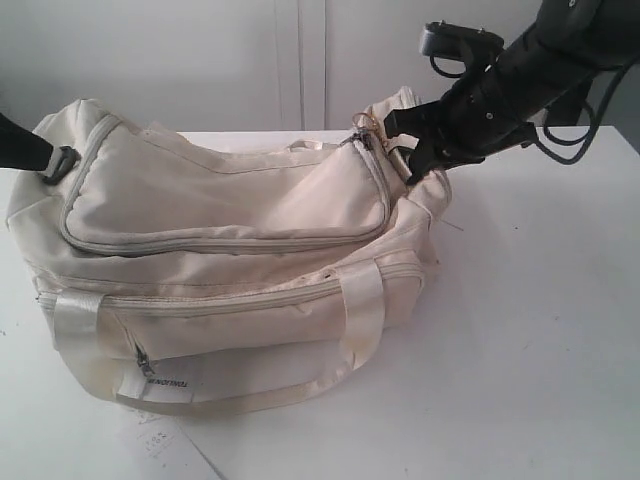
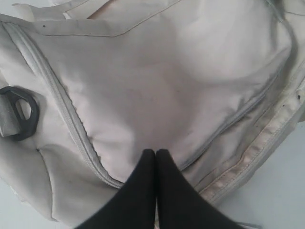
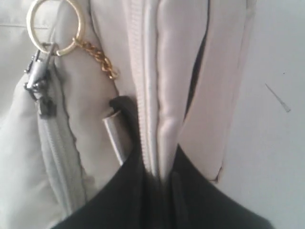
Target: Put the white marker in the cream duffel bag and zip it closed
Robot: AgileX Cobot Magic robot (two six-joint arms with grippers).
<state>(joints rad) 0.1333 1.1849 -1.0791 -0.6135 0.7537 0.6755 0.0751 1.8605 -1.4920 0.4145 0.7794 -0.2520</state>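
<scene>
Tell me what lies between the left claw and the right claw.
In the exterior view, only the cream duffel bag fills that stretch. Its top panel with the grey zipper runs from the left claw across to the right claw.

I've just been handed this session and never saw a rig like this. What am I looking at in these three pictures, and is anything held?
It is a two-armed robot at a white table. The wide picture comes from a camera off the arms; the other two look out from each wrist. A cream bag lies on the table, a paper slip by its near side. The left gripper is shut, its tips at the bag's fabric near a zipper. The right gripper, at the bag's other end, seems to pinch a fold of fabric beside a gold ring. No marker shows anywhere.
</scene>
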